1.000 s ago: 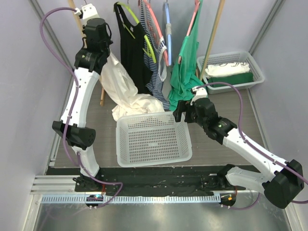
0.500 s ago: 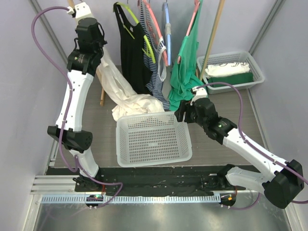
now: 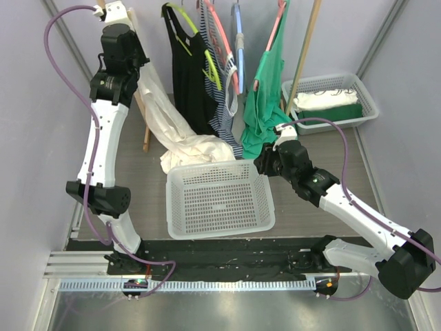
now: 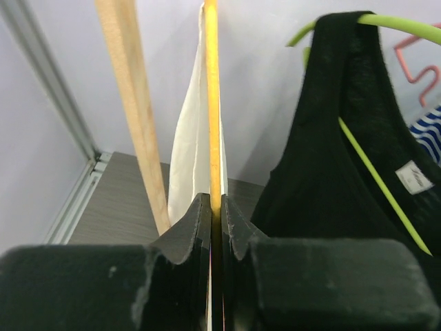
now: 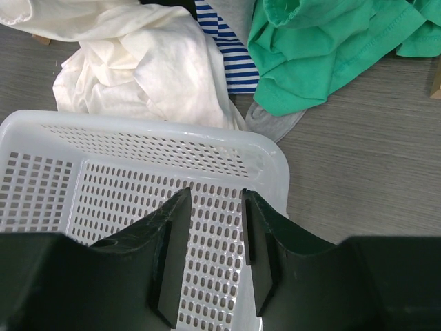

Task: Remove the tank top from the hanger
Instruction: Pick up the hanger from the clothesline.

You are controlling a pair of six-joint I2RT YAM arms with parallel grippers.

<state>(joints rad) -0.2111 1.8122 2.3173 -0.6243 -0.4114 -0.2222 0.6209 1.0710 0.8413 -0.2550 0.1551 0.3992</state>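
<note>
Tank top's hanger (image 4: 211,103) pinched in left end effector (image 4: 216,201); right end effector (image 5: 215,198) half-open, empty

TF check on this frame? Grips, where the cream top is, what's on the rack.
1. The left gripper is shut on the orange hanger. True.
2. The cream tank top lies inside the white basket. False: it hangs down from the left gripper's height and bunches on the floor beyond the basket's far rim.
3. The right gripper holds the green top. False: its jaws are apart over the basket's corner with nothing in them.
4. The black tank top hangs on a lime hanger. True.
5. The far basket holds white and green cloth. True.
</note>
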